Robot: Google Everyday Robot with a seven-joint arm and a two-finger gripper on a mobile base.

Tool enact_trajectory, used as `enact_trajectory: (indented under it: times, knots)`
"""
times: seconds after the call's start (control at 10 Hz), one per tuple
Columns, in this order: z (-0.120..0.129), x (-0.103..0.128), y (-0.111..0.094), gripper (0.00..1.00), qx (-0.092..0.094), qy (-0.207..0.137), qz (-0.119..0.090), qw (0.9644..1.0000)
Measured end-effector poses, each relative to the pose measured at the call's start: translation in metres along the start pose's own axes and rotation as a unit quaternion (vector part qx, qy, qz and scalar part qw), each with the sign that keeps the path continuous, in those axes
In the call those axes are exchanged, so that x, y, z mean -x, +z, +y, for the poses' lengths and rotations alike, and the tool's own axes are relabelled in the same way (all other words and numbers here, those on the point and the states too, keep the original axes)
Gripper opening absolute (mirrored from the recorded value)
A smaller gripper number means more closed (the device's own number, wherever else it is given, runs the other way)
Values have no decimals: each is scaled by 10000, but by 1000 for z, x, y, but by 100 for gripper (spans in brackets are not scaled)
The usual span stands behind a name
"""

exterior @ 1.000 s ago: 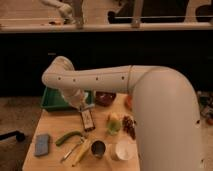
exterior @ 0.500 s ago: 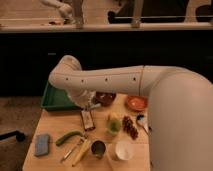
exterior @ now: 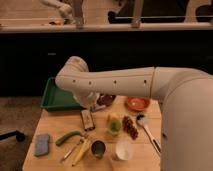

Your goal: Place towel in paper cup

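Although the arm hides much of it, your gripper hangs over the table's back edge beside the green tray; whether it is spread or closed cannot be told. What looks like the towel lies flat, well off toward the front left corner, its long axis running front to back. The paper cup stands front centre, just beside the metal cup, so room there is tight.

A wooden table stands before dark cabinets.
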State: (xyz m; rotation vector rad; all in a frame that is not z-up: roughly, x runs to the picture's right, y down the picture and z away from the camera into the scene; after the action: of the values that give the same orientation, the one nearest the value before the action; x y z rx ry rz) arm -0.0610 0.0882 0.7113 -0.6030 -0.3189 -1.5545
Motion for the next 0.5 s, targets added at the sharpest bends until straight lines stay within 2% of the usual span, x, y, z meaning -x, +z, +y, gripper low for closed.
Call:
enact_trajectory:
  times: [0.5]
  knots:
    - [2,1,2,0,8,12,-20,10000]
